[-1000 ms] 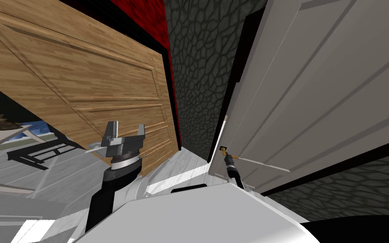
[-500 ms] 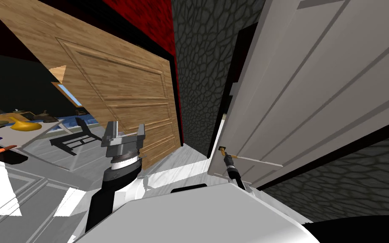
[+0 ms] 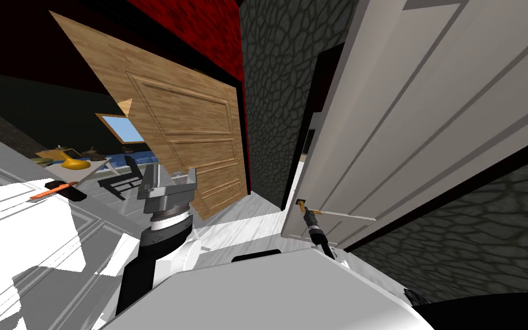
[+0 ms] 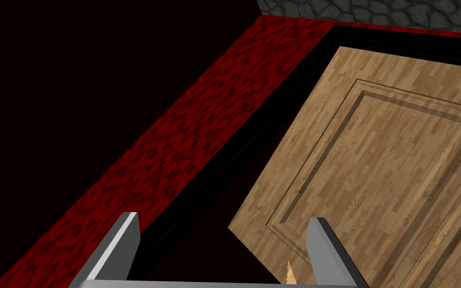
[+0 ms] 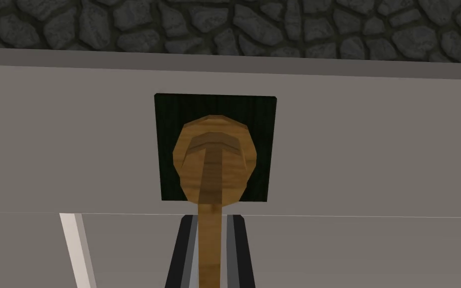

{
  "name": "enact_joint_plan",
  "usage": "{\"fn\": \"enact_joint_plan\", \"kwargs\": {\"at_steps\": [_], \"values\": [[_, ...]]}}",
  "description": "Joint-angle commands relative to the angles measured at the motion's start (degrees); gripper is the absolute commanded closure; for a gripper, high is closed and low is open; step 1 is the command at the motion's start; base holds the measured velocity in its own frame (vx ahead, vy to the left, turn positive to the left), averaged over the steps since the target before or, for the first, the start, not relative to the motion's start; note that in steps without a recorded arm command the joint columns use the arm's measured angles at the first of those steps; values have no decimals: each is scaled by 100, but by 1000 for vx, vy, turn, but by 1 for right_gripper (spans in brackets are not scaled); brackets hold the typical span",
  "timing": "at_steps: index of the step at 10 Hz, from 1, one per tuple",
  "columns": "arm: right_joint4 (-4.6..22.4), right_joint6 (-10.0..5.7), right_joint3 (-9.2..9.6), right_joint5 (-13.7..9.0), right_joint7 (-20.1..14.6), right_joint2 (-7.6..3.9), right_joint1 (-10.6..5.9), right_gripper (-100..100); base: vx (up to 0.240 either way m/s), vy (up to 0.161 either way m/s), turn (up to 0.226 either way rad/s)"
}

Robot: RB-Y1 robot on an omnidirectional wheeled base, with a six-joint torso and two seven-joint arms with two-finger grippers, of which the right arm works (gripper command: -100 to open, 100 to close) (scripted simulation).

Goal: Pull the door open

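Observation:
The light grey panelled door (image 3: pixel 429 126) stands ajar on my right, with a black gap along its edge. Its brown lever handle (image 3: pixel 302 204) sits near that edge. My right gripper (image 3: pixel 308 213) is at the handle. In the right wrist view the brown handle (image 5: pixel 214 160) sits on a dark square plate (image 5: pixel 169 125), and my right gripper (image 5: pixel 209 250) is shut on the lever, its fingers (image 5: pixel 232 250) pressing both sides. My left gripper (image 3: pixel 169 176) is raised and open, holding nothing; its wrist view shows the left gripper (image 4: pixel 222 240) facing a wooden door (image 4: pixel 389 165).
The wooden door (image 3: pixel 200 132) hangs open on the left beside a red wall (image 3: pixel 200 28). A dark stone wall (image 3: pixel 274 86) lies straight ahead. A white door with an orange handle (image 3: pixel 51 190) is close on my left; a table (image 3: pixel 74 172) and a dark chair (image 3: pixel 119 180) stand beyond.
My view has moved back, bringing more of the white door, table and chair into sight on the left. The right gripper stays shut on the handle. The gap at the grey door's edge looks slightly wider.

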Motion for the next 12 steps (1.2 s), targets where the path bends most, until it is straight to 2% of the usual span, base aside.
{"fn": "enact_joint_plan", "kwargs": {"at_steps": [1,5,7,8,11,12], "values": [[21,-94,103,61,-112,-47,50,100,-237,-79,127],[-55,-297,362,217,-418,-230,227,100,-228,-44,110],[-53,-291,371,222,-419,-230,222,100,-173,-16,40],[-48,-425,453,267,-526,-299,339,100,-128,-32,106],[-59,-665,571,332,-697,-435,515,100,-201,-42,111],[-66,-822,648,374,-809,-524,630,100,-193,-42,162]]}}
